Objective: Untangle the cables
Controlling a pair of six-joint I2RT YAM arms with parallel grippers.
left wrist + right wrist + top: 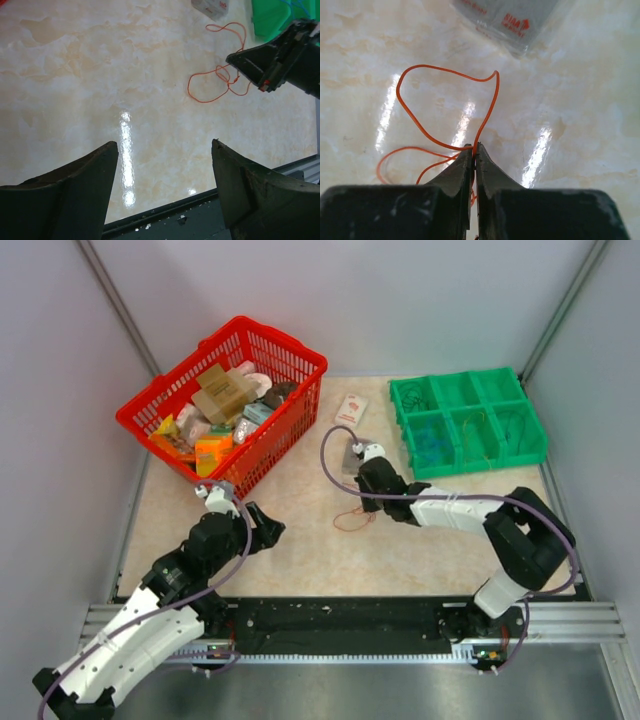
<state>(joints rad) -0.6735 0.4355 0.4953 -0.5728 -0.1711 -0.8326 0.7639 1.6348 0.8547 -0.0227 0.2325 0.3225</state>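
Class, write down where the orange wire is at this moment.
In the top view the orange wire lies on the table near its centre, below the clear packet, pinched in the shut right gripper.

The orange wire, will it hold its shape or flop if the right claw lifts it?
Probably floppy: the orange wire lies in loose, uneven loops on the table. Likely very light, being so thin beside the right claw shut on it. It may slip out, since the tips pinch only a single strand.

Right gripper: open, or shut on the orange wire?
Shut on it: the right gripper has its fingertips together in the wrist view, with the orange wire pinched between them.
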